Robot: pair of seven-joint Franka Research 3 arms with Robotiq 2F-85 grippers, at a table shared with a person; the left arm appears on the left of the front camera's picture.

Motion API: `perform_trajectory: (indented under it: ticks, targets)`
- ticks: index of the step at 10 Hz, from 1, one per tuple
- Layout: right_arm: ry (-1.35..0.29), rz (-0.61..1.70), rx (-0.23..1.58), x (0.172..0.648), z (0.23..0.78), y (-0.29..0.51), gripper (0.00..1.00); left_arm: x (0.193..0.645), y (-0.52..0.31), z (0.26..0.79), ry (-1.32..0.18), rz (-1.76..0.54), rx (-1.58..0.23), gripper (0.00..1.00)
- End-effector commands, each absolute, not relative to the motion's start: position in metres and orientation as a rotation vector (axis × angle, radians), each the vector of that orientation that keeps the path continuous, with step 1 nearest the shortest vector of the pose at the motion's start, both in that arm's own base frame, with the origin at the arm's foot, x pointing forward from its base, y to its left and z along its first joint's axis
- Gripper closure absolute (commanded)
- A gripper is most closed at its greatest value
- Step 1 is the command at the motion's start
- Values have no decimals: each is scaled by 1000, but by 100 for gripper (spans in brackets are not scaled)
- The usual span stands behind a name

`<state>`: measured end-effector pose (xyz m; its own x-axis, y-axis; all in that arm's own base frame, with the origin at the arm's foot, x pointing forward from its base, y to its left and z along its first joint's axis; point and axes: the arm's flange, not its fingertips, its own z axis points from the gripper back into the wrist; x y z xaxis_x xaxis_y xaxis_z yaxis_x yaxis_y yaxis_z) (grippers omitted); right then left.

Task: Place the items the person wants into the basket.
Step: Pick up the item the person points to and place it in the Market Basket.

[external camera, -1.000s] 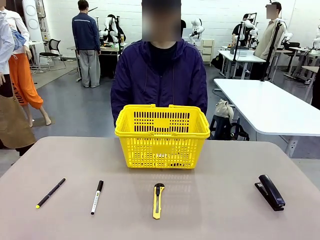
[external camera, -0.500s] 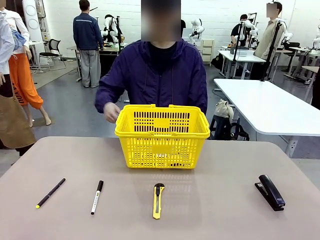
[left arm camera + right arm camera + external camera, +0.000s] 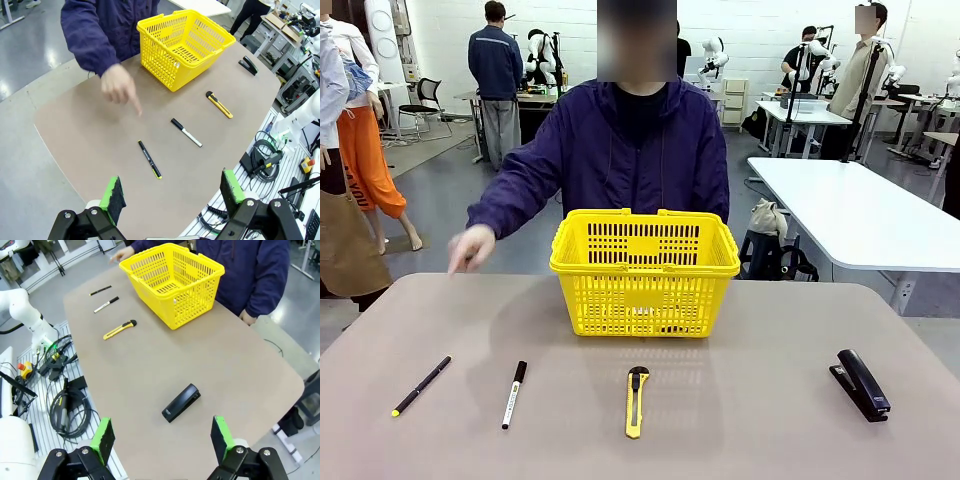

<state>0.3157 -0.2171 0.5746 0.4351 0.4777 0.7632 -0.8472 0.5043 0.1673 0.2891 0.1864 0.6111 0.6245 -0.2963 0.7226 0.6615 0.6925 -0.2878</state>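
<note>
The yellow basket stands at the table's far middle, in front of the person in the purple jacket. The black pen with yellow tip lies at the near left, and the white marker with black cap lies beside it. The person's hand reaches out left of the basket, one finger pointing down toward the pen and marker. My left gripper hangs open high above the pen. My right gripper is open above the table's right end.
A yellow-and-black utility knife lies in front of the basket, and a black stapler sits at the near right. The person's other hand rests at the table's far edge. Bare tabletop lies between knife and stapler.
The person's arm has come up from behind the basket and swung out to the picture's left, now pointing down over the table's far left. The tools and basket have not moved.
</note>
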Motion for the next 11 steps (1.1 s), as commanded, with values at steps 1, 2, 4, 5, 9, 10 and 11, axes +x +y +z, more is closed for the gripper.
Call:
perform_trajectory:
  ticks: [1,2,4,5,9,10,11]
  targets:
    - [-737,903,604,317,575,-218,0,289,188,612,-714,-599,-587,0]
    - [-737,903,604,317,575,-218,0,289,188,612,-714,-599,-587,0]
    - [-737,903,604,317,575,-218,0,289,188,612,-714,-599,-587,0]
    - [-737,903,604,317,575,-218,0,289,186,611,-696,-586,-579,0]
    - [-737,903,604,317,575,-218,0,329,92,547,-381,-719,-188,0]
    - [-737,903,604,317,575,-218,0,337,67,525,-346,-706,-106,0]
    - [-737,903,604,317,575,-218,0,347,39,495,-329,-666,-4,0]
